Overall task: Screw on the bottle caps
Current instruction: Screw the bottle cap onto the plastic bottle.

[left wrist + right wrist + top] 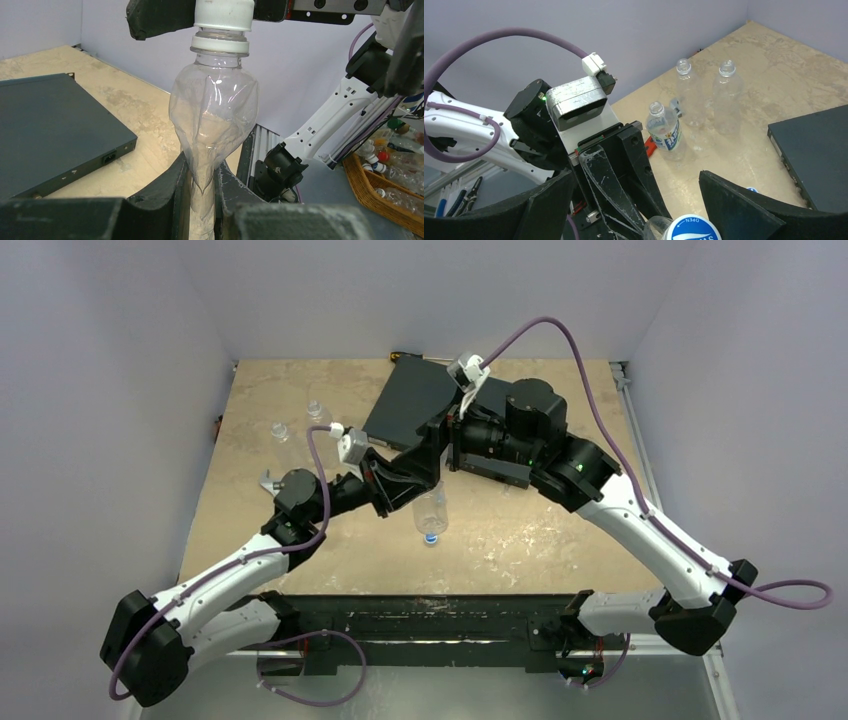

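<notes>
My left gripper (415, 490) (202, 185) is shut on the upper body of a clear bottle (432, 508) (215, 110) and squeezes it flat. It holds the bottle off the table. A blue-topped cap with white sides (223, 15) (691, 230) sits on the bottle's neck. My right gripper (438, 452) (636, 175) is open just above the cap, its fingers (734, 205) wide apart on either side and not clamping it. Three uncapped bottles stand at the back left: one labelled (665, 132) and two plain (687, 90) (727, 95). A loose blue cap (751, 190) lies on the table.
A flat black box (415, 400) (50, 125) (819, 150) lies at the back centre, close behind both grippers. A red-handled wrench (649, 145) lies by the labelled bottle. A wicker basket of bottles (380, 192) stands off the table.
</notes>
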Action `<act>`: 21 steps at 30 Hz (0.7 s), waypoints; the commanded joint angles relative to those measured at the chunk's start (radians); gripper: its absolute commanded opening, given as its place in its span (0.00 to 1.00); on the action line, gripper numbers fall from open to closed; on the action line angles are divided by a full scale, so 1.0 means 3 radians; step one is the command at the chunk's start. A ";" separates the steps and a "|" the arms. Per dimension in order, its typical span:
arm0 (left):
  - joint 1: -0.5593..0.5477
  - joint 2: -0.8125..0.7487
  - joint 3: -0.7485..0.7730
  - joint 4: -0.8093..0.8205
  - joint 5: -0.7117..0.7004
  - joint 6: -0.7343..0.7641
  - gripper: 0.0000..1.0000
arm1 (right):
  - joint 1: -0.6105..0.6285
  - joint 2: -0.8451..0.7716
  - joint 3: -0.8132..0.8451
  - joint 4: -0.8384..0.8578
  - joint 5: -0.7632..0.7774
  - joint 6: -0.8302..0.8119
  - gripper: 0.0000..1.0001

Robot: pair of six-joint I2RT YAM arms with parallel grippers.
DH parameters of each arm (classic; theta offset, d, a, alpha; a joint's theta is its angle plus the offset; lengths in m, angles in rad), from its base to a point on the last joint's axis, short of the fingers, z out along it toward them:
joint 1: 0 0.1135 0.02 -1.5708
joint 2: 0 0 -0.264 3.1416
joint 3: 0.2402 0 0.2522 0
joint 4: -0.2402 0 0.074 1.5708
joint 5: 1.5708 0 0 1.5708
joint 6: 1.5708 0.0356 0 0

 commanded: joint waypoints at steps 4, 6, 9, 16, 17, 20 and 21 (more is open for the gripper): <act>0.0121 0.0044 0.0079 0.0105 -0.0089 -0.0149 0.00 | 0.0042 -0.0179 -0.0065 0.0119 -0.0036 -0.0014 0.98; 0.0146 0.0044 0.0078 0.0083 -0.0091 -0.0156 0.00 | 0.0040 -0.0197 -0.0077 0.0112 -0.0030 -0.0016 0.98; 0.0182 0.0039 0.0066 0.0054 -0.0083 -0.0154 0.00 | 0.0039 -0.0232 -0.0092 0.0099 -0.0001 -0.0008 0.98; 0.0245 0.0013 0.0034 0.0026 -0.0071 -0.0161 0.00 | 0.0039 -0.0314 -0.0129 0.0030 0.0060 0.0003 0.98; 0.0259 0.0013 0.0035 0.0021 -0.0063 -0.0160 0.00 | 0.0041 -0.0327 -0.0135 0.0017 0.0073 0.0002 0.98; 0.0276 0.0008 0.0032 0.0002 -0.0043 -0.0153 0.00 | 0.0039 -0.0372 -0.0154 -0.0016 0.0110 0.0003 0.98; 0.0284 0.0003 0.0031 -0.0005 -0.0041 -0.0147 0.00 | 0.0039 -0.0390 -0.0164 -0.0030 0.0119 0.0007 0.98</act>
